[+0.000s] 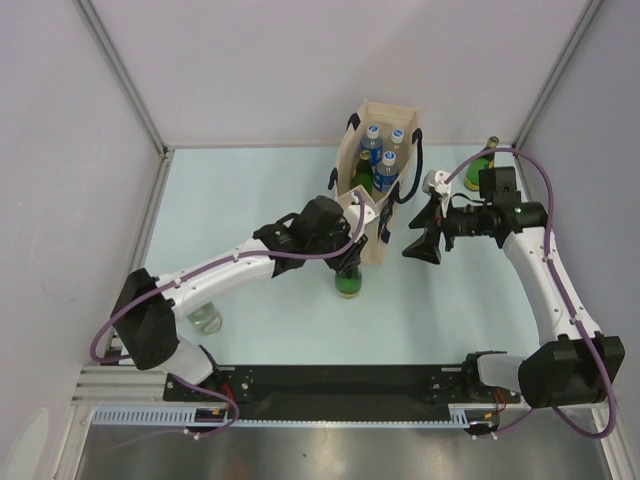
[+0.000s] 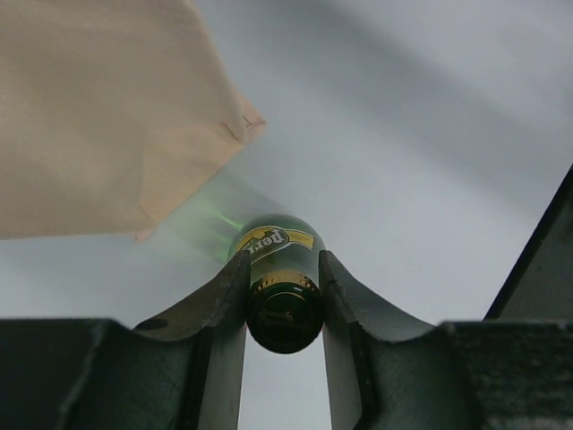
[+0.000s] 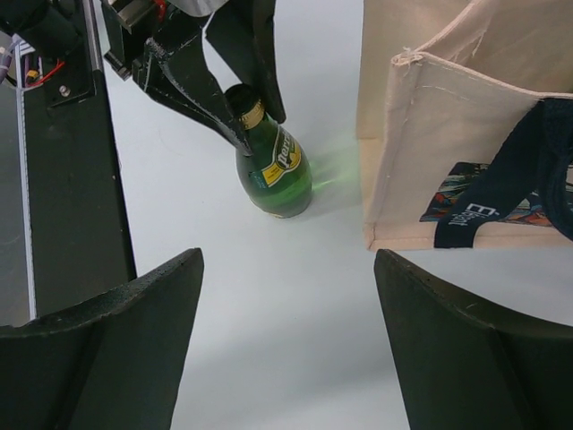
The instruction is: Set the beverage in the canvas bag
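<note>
Beverage [image 3: 274, 170] upright, neck up, in left hand [image 2: 285, 273]

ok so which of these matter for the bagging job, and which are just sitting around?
Job: green bottle, clamped in left gripper; canvas bag.
Sitting around: water bottles already in the bag; second green bottle at far right; clear container near the left base. Right gripper: open and moving.

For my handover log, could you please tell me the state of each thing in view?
Green bottle: upright beside the bag, neck clamped.
Left fingers: shut on the green bottle.
Right fingers: open, empty.
Bag: upright, mouth open, holding water bottles.
Second green bottle: upright behind the right arm, untouched.
</note>
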Controlling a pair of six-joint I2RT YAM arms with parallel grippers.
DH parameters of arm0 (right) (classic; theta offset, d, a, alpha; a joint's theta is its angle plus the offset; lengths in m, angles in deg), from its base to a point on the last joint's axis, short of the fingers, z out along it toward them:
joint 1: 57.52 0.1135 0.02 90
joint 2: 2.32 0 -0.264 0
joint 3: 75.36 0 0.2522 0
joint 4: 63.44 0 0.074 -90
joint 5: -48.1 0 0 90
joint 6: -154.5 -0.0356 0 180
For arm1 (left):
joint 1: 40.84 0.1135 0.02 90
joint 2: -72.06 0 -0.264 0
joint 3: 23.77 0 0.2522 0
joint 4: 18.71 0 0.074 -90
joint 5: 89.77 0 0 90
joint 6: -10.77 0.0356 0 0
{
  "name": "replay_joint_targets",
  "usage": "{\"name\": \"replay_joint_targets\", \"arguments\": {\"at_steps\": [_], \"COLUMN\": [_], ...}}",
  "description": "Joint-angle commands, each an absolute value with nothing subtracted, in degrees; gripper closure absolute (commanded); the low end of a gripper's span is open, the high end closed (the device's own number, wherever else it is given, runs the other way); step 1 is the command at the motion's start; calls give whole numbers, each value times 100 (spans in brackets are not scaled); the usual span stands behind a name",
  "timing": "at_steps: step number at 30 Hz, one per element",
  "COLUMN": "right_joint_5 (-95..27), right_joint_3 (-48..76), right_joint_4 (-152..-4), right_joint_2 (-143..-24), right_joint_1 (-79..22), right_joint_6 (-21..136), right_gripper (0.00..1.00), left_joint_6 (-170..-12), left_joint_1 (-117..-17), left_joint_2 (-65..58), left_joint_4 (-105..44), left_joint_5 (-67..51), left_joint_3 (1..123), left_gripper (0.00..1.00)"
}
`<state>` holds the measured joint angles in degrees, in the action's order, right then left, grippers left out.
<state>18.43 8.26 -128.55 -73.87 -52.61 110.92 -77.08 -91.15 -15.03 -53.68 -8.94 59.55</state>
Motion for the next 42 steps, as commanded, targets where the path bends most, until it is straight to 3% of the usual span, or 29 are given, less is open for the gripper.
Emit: {"name": "replay_joint_targets", "arguments": {"at_steps": [1, 2, 5, 15, 29, 42], "right_joint_5": [1874, 1892, 1909, 1954, 697, 108], "right_joint_3": [783, 774, 765, 827, 950, 1099], "right_joint_4": [-12940, -12967, -13125, -13661, -11457, -11042], "right_joint_2": [-7264, -7272, -7325, -7624, -8239, -8845], "right_joint_1": [-5163, -5145, -5057, -4425, -2825, -2342], "right_joint_6": [11415, 11486, 11750, 13068, 11962, 11601], "right_gripper": [17, 17, 17, 14, 14, 16], "left_joint_6": [-7659, -7659, -7703, -7879, -9074, -9417], "left_joint_1": [-9164, -9164, -9164, -9103, -8268, -8162], "left_joint_2": [-1189, -1135, -890, 76, 1992, 2688], "left_joint_4": [-4680, -4680, -4618, -4539, -4838, -4952], "left_joint_5": [-681, -637, -487, 320, 1824, 2202], "left_joint_3": [6119, 6092, 5995, 5469, 4046, 3482], "left_gripper": [61, 52, 40, 13, 2, 0]}}
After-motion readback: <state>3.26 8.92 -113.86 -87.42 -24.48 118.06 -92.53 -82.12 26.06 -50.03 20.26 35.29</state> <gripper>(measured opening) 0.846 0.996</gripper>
